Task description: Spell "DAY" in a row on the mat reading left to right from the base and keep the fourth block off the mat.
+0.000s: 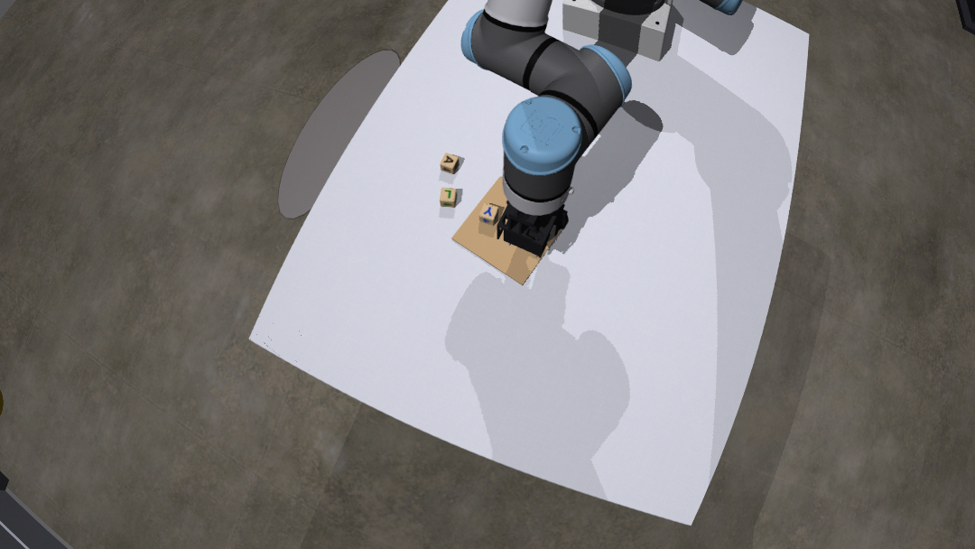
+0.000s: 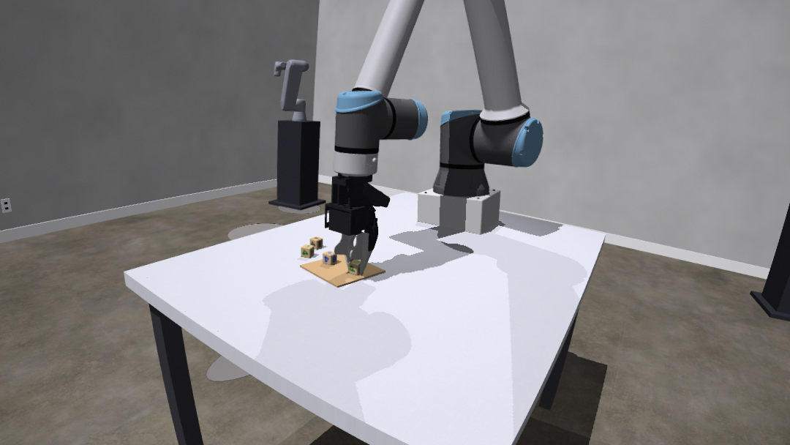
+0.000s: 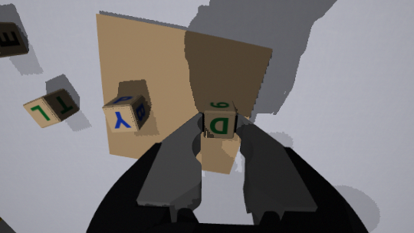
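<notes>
My gripper [image 3: 218, 114] [image 2: 356, 268] is shut on the D block [image 3: 219, 125] [image 2: 353, 267]. The block is at the mat's surface or just above it; I cannot tell which. Its green D is on top, upside down in the wrist view. The Y block [image 1: 488, 213] [image 2: 329, 257] [image 3: 122, 120] stands on the mat [image 1: 492, 253] [image 2: 325, 275] [image 3: 142, 46], apart from the D block, its letter turned the same way. The L block [image 1: 447, 197] [image 2: 307, 251] [image 3: 41, 112] and the A block [image 1: 449, 162] [image 2: 316, 242] are off the mat; the A is turned sideways. The arm hides the D block in the top view.
The white table [image 1: 382, 306] [image 2: 459, 331] carries the robot's base block [image 1: 578, 22] [image 2: 429, 210] at its far end. The L and A blocks stand beyond the mat's edge on the Y block's side. Arm shadows fall across the mat and table.
</notes>
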`<state>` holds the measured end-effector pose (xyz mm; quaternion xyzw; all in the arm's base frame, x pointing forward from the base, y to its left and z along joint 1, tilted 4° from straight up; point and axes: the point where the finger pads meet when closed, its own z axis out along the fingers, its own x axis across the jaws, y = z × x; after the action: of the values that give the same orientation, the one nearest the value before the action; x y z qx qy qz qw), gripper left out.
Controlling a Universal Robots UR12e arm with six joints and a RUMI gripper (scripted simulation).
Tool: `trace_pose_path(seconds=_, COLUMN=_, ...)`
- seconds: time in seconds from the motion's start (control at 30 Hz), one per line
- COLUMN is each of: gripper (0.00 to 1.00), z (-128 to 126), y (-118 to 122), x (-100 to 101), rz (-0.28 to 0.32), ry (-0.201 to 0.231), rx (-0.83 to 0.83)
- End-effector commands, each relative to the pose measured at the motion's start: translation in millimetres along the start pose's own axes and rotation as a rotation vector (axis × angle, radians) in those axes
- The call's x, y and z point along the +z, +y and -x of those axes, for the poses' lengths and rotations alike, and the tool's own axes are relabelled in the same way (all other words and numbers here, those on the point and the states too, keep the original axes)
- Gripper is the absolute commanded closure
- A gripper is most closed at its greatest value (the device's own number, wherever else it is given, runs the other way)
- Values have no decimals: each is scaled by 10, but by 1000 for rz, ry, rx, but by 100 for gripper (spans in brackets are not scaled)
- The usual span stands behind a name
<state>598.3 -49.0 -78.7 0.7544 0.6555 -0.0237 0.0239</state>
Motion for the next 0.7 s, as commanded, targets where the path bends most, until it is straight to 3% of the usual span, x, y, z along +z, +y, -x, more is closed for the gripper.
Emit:
trace_pose_path(seconds=0.0, gripper=95, z=1, y=6, x=-5, rz=1, ry=0, rx=0)
trace_pose_path(seconds=0.27, gripper=95, z=1, y=6, x=-5, rz=1, ry=0, rx=0)
trace_pose_path(seconds=0.67, gripper=79, z=1, y=6, x=-5, rz=1, ry=0, rx=0)
